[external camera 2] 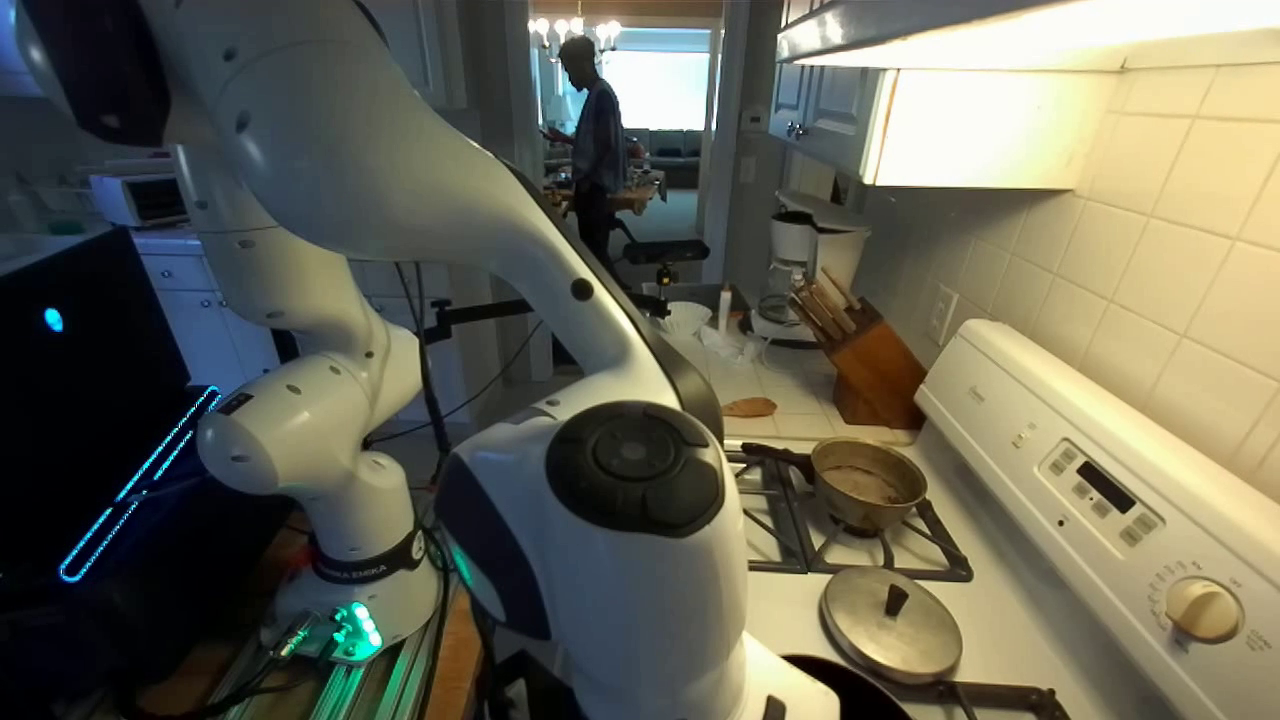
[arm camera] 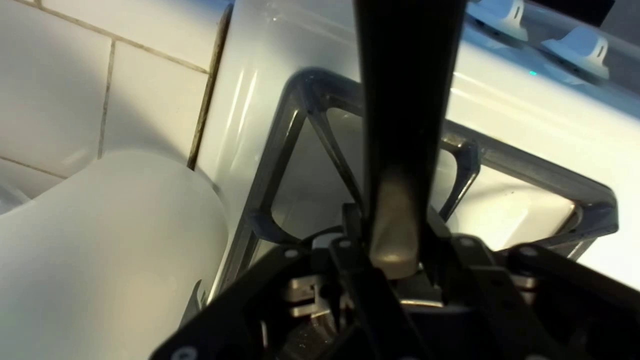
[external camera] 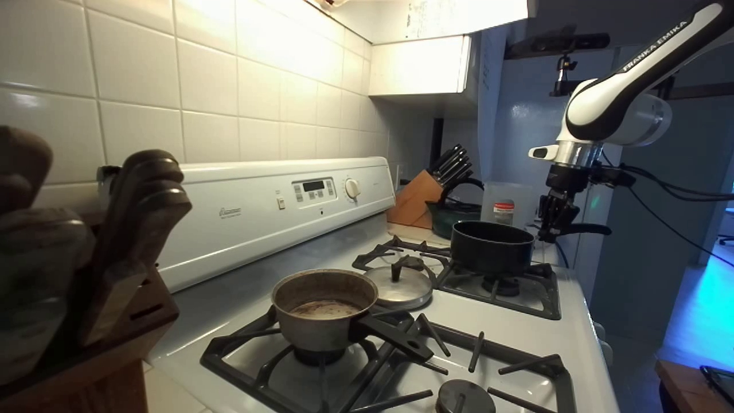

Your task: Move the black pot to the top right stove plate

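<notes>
Beneath the fingers of the gripper spread a white stove top with black grates. In an exterior view its control panel and a tiled wall stood well off to the left of the fingers, as did a brownish saucepan on a grate nearer the camera. A steel lid lay between that saucepan and the black pot. Past the fingers, beyond the stove's far end, stood a wooden knife block and a cloudy tub. In the wrist view, stove knobs showed up and to the right of the fingers. A person stood beyond a doorway, well apart from the arm.

Above the fingers, FRANKA EMIKA ran in white letters along the arm, and EMIKA could be read on its base. A red label at the tub and the writing on the panel were too small to read.

The fingers were closed in on the handle of the pot, pinching it from both sides. The pot was upright just beside them, over a front burner; whether it touched the grate could not be told. The top right burner lay left of the fingers, past the pot and near the lid.
</notes>
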